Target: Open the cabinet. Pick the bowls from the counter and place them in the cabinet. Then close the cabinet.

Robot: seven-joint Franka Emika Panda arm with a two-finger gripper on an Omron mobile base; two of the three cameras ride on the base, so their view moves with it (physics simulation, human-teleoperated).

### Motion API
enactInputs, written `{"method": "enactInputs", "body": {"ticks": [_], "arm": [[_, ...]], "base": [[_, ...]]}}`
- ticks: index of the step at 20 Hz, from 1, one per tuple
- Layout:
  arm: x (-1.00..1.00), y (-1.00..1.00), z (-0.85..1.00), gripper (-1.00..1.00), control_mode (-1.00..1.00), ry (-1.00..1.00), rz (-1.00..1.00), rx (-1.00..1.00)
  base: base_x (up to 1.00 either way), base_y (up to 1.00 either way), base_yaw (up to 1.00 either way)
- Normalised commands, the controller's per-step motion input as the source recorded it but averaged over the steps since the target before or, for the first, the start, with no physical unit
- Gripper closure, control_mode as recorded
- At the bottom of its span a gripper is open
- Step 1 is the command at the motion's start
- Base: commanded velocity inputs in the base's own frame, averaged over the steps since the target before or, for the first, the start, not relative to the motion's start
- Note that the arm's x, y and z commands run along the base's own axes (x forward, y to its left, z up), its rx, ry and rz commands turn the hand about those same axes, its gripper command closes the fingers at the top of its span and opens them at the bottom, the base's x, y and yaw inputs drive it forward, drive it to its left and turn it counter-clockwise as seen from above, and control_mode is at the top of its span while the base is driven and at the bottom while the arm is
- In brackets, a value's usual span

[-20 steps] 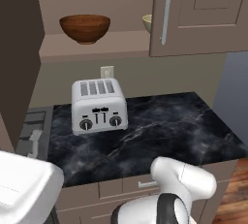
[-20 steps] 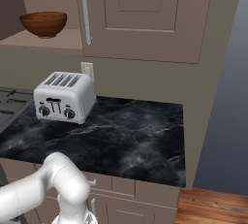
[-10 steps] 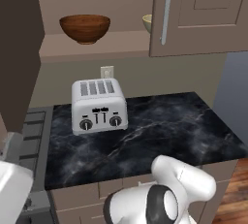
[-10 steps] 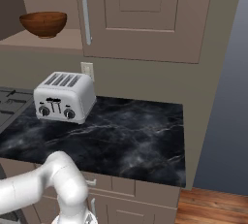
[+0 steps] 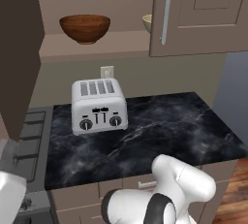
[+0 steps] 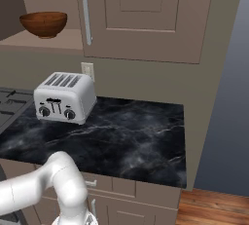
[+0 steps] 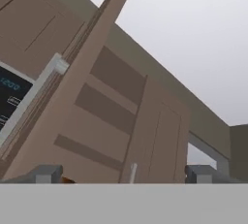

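A silver toaster stands below a wall outlet, beside the stove.

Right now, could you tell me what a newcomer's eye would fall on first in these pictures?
Probably the silver toaster, standing at the back left of the black marble counter near the stove. Next, the reddish-brown wooden bowl on the open cabinet shelf above it, with the cream bowl peeking out behind the closed right door.
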Motion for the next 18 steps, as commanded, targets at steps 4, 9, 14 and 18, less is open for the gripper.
{"method": "enactInputs", "body": {"ticks": [4,9,14,18], "arm": [[0.07,0.06,-0.40,-1.00,-1.00,0.06,0.00,0.20],[0.19,0.18,-0.55,-1.00,-1.00,0.09,0.00,0.21],[0.35,0.24,-0.33,-1.00,-1.00,0.11,0.00,0.14],[0.37,0.30,-0.01,-1.00,-1.00,0.08,0.00,0.02]], "base": [[0.00,0.00,0.00],[0.00,0.00,0.00],[0.00,0.00,0.00],[0.00,0.00,0.00]]}}
